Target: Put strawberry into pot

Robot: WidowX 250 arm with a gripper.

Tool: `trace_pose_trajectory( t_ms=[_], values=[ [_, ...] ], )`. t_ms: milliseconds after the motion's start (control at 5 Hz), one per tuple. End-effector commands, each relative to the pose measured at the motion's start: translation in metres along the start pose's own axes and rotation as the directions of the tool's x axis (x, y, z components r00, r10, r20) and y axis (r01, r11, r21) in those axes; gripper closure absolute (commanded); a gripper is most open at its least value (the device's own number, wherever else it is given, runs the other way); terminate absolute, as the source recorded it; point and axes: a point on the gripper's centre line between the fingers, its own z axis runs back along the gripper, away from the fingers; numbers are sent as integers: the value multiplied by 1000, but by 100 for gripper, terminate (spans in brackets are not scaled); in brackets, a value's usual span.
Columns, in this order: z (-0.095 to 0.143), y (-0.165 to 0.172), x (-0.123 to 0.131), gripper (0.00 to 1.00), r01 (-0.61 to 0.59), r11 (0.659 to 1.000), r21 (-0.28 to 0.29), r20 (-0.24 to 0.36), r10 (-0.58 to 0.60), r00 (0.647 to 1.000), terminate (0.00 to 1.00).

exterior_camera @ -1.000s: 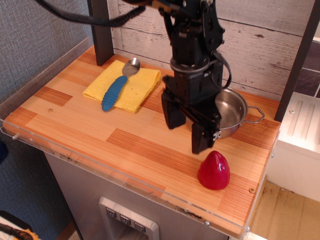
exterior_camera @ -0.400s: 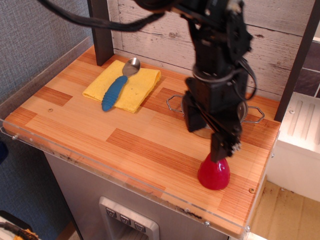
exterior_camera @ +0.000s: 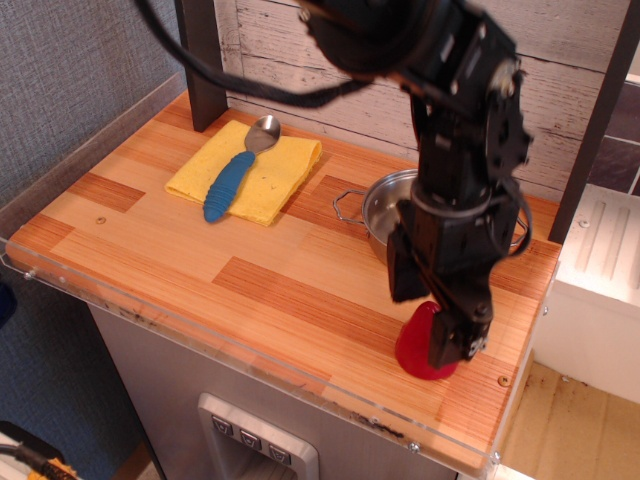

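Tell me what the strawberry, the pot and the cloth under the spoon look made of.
Strawberry: glossy red, smooth, likely hard plastic. Pot: shiny silver with thin wire handles, apparently stainless steel. Cloth: matte yellow, flat and soft-looking, probably fabric or microfibre.

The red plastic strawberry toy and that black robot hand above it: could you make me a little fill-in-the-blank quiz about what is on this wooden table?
1. The glossy red cone-shaped plastic strawberry stands on the ____ tabletop.
2. The blue-handled metal spoon lies on a ____ cloth.
3. The shiny steel pot holds ____ strawberry yet.
4. The black gripper has one of its fingers in front of the ____.

Missing words: wooden; yellow; no; strawberry
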Motion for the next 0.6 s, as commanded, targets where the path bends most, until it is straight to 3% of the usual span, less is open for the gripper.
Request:
trace_pose_trajectory(
  t_ms=[0,200,400],
  values=[
    [-16,11,-5,0,-3,1000,-7,-6,2,1000,0],
    [-3,11,-4,100,-5,1000,-5,34,5,999,0],
    [34,15,-6,100,-3,1000,-19,131,6,991,0]
  ],
)
